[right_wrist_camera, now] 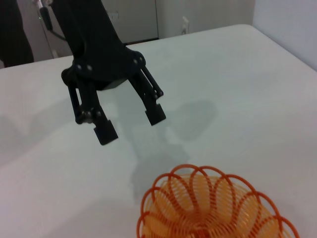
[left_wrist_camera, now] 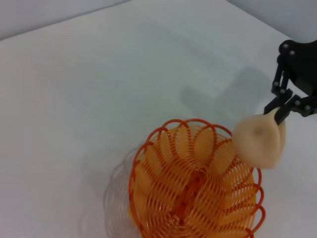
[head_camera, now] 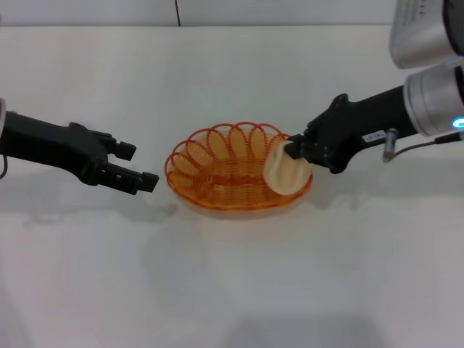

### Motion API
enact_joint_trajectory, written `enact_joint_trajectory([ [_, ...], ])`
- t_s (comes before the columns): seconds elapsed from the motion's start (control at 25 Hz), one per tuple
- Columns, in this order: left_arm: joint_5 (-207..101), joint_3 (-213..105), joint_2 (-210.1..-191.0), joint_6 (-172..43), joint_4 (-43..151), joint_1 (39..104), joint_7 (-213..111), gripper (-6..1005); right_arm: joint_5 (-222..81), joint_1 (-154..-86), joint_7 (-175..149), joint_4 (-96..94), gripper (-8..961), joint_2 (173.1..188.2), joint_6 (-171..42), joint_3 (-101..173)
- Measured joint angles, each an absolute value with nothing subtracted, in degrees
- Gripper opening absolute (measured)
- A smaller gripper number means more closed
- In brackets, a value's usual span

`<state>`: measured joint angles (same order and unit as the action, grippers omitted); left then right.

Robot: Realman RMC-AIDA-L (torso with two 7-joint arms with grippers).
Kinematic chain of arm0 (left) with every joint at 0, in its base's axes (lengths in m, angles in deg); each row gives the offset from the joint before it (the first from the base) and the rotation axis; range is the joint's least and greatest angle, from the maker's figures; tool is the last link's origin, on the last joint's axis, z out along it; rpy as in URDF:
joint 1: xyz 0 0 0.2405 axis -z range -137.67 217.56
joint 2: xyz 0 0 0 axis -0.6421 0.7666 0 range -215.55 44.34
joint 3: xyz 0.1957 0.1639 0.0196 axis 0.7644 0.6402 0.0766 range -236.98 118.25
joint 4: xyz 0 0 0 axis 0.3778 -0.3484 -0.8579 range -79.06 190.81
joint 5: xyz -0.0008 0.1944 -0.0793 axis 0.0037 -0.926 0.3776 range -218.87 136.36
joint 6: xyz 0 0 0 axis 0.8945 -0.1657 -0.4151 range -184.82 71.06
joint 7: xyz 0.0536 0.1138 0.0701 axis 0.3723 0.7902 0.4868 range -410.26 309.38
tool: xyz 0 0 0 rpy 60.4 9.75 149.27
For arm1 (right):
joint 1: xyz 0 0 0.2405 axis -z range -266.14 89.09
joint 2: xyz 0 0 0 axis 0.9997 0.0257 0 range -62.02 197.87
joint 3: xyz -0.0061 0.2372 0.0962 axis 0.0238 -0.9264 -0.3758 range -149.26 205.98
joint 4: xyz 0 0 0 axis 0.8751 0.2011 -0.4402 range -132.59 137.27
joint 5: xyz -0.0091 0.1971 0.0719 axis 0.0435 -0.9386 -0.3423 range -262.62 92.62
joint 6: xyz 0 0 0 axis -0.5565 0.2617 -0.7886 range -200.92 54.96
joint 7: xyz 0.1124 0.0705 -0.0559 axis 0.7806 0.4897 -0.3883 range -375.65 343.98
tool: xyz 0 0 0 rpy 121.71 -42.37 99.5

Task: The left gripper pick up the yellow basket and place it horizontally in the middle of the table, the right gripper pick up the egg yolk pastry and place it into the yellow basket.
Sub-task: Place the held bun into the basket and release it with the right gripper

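Observation:
The yellow basket (head_camera: 232,170) lies on the white table (head_camera: 232,275) near the middle; it also shows in the left wrist view (left_wrist_camera: 193,188) and the right wrist view (right_wrist_camera: 213,208). My right gripper (head_camera: 295,147) is shut on the egg yolk pastry (head_camera: 284,172) and holds it over the basket's right rim. The pastry (left_wrist_camera: 260,141) and right gripper (left_wrist_camera: 281,111) also show in the left wrist view. My left gripper (head_camera: 138,165) is open and empty, just left of the basket and apart from it; it also shows in the right wrist view (right_wrist_camera: 131,121).
The table's far edge (head_camera: 217,26) runs along the back. A small shiny fitting with a cable (head_camera: 391,145) sticks out of the right arm.

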<state>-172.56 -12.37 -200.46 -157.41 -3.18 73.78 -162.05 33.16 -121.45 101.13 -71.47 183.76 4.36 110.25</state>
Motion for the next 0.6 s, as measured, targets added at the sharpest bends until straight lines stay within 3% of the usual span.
enact_joint_trajectory([
  [0.6,-172.56,-12.58,-200.74,-157.16,-3.19,73.79,-162.11,890,31.68,-125.32,101.14,-67.52,26,183.87,-1.52,115.08],
])
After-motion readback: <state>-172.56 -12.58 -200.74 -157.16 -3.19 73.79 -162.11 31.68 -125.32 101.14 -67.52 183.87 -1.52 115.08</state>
